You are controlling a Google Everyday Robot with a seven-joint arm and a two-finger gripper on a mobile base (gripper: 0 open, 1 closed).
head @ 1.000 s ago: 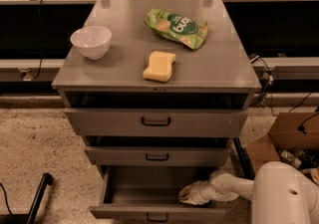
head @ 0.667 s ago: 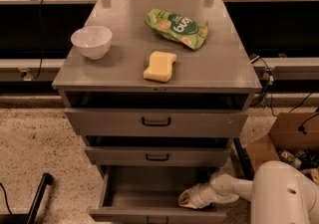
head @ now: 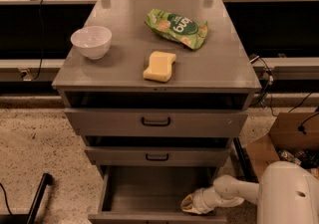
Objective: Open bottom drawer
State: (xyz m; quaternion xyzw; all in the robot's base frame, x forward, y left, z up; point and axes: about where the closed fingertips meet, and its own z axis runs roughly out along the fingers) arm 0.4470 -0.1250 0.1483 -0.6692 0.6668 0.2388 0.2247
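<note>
Grey cabinet (head: 119, 71), pincer (head: 189, 204) low inside bottom drawer (head: 144, 193)

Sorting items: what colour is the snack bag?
The snack bag is green, camera view; the gripper sits inside the bottom drawer.

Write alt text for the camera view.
The bottom drawer of the grey cabinet stands pulled open, with the robot's gripper inside it near the front. On top sit a white bowl, a yellow sponge and a green snack bag.
</note>
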